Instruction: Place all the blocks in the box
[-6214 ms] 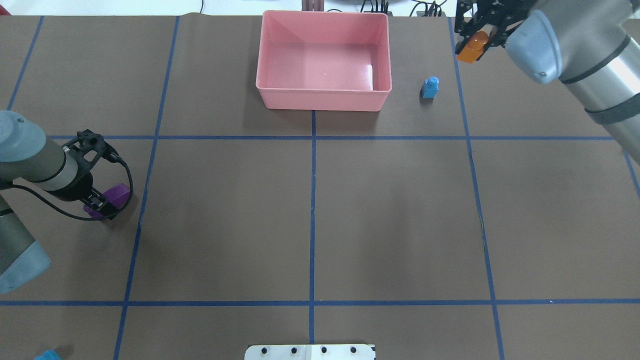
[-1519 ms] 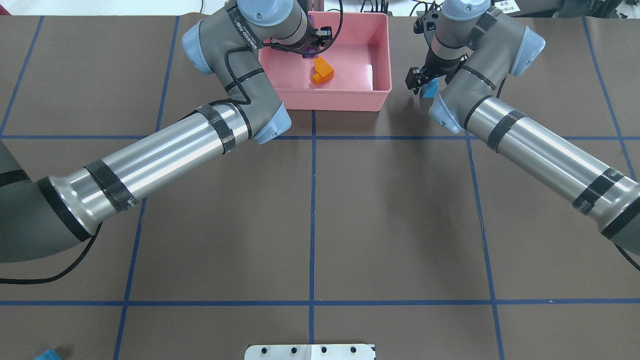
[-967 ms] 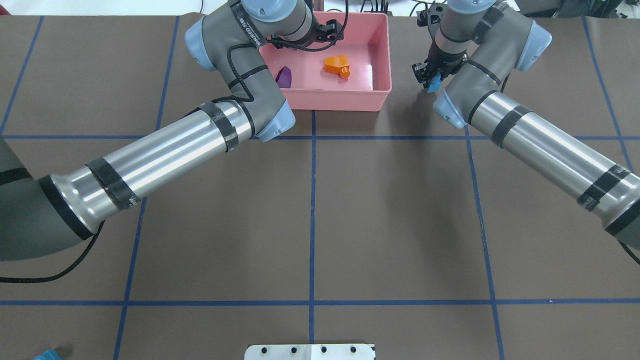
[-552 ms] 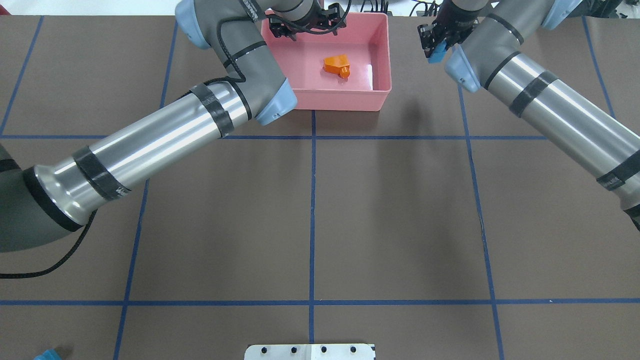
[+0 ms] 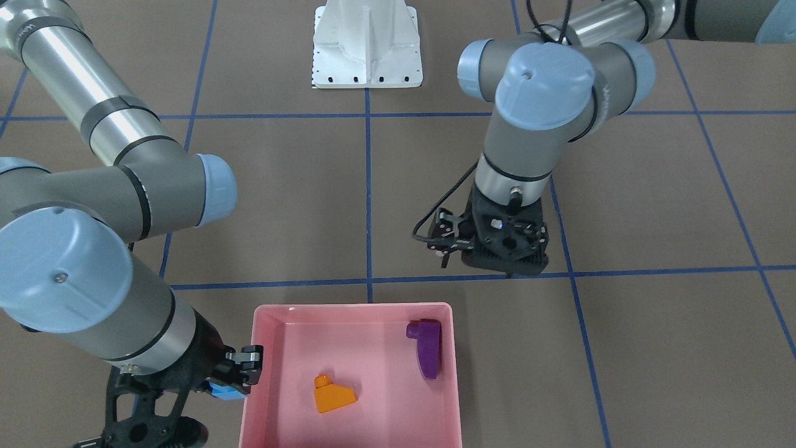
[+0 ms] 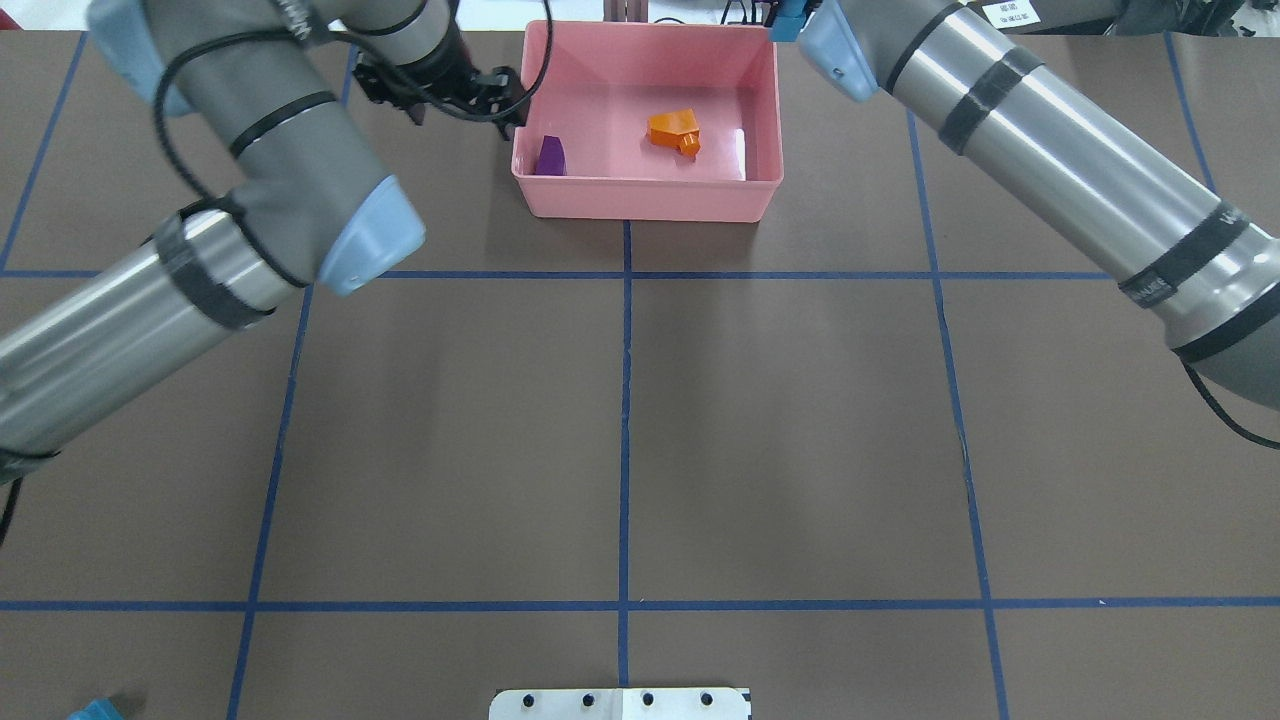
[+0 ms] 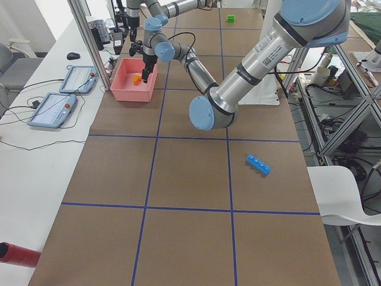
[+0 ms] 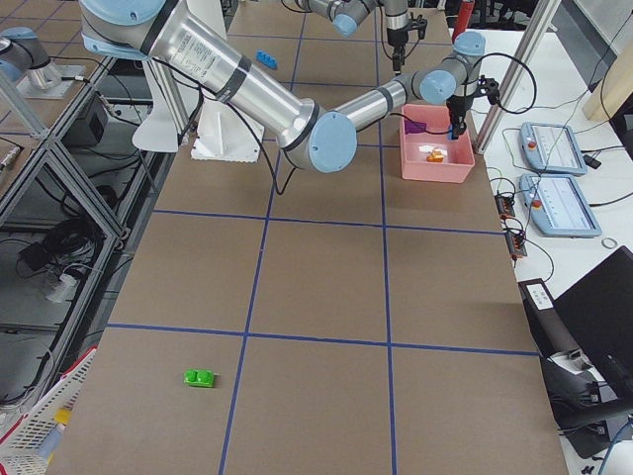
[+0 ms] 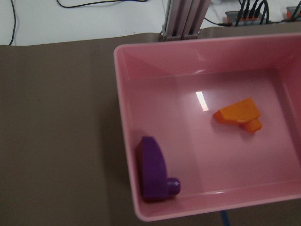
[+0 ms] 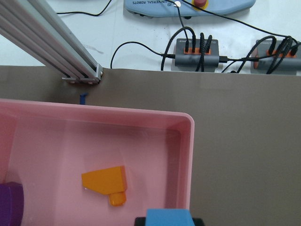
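In the overhead exterior view, the left gripper (image 6: pixel 455 95) had been drawn back out of the box (image 6: pixel 645 200) and was held over the surface (image 6: pixel 800 420) just left of its rim, its fingers spread and empty. The purple curved block (image 6: pixel 550 157), hidden by that arm a moment before, was seen lying in the box's near left corner. The orange sloped block (image 6: pixel 673 131) was unmoved near the middle. The right gripper (image 5: pixel 235 378) had been carried in to the box's right rim, toward the far corner, its fingers clamped on the small blue cube (image 10: pixel 169 219).
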Robot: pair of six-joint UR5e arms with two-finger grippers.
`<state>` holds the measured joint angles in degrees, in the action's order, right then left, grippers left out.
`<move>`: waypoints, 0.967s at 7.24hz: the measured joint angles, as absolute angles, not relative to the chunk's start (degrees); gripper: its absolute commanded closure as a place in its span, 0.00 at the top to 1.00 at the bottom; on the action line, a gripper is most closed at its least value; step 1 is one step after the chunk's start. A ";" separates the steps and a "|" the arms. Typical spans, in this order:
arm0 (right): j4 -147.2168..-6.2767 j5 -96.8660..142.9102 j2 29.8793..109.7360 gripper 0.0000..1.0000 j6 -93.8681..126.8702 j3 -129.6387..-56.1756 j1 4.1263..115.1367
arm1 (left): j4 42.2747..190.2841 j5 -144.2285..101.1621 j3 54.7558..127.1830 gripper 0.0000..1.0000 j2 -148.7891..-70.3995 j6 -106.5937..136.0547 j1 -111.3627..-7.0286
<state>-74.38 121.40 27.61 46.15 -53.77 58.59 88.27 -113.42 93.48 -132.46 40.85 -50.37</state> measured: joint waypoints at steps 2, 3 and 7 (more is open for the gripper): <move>-65.59 115.08 25.33 0.00 50.55 -47.54 55.33 | 85.01 -114.46 111.90 0.99 -112.45 31.30 -50.52; -62.14 111.47 25.00 0.00 52.41 -45.67 53.42 | 84.85 -116.17 117.73 0.99 -104.30 28.38 -50.53; -57.25 102.24 24.74 0.09 57.19 -43.97 48.27 | 103.56 -117.19 125.40 0.99 -75.82 31.59 -44.37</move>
<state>-57.25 102.24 24.74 57.19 -43.97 48.27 103.56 -117.19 125.40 -75.82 31.59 -44.37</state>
